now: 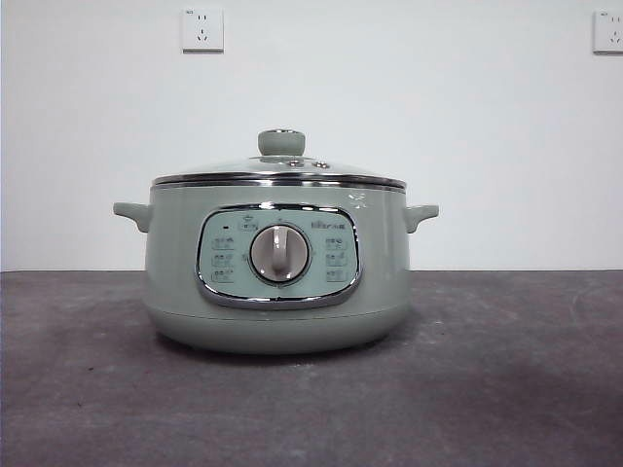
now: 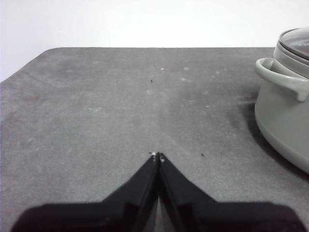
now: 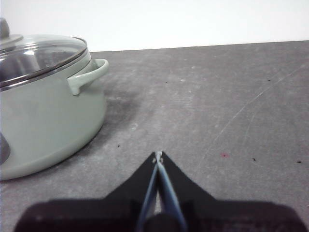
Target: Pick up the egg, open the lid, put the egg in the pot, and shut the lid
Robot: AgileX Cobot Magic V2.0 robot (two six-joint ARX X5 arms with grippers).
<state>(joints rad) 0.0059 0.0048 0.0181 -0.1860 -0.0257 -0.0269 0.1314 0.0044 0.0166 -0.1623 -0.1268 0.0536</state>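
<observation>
While lid (image 1: 280,167) sits level on upright pot (image 1: 277,282), dial facing camera | both tools pressed together

Plain white wall (image 1: 409,117), two sockets (image 1: 202,29) high up (one cropped); dark grey tabletop (image 1: 506,370).

One pot (image 1: 277,292) stands on the one dark grey table (image 1: 506,389), with one glass lid (image 1: 279,171) seated on it. The lid carries one round knob (image 1: 281,142) at its centre. The pot shows two side handles in the front view, one at 9 o'clock (image 1: 130,214) and one at 3 o'clock (image 1: 421,214). It has one chrome-framed control panel (image 1: 278,257) with one central dial (image 1: 279,254). Two wall sockets sit on the white wall, one at 11 o'clock (image 1: 202,29) and one at 2 o'clock (image 1: 608,31). Two grippers show in the wrist views: the left gripper (image 2: 158,156) and the right gripper (image 3: 158,155). No egg is visible in any view.
</observation>
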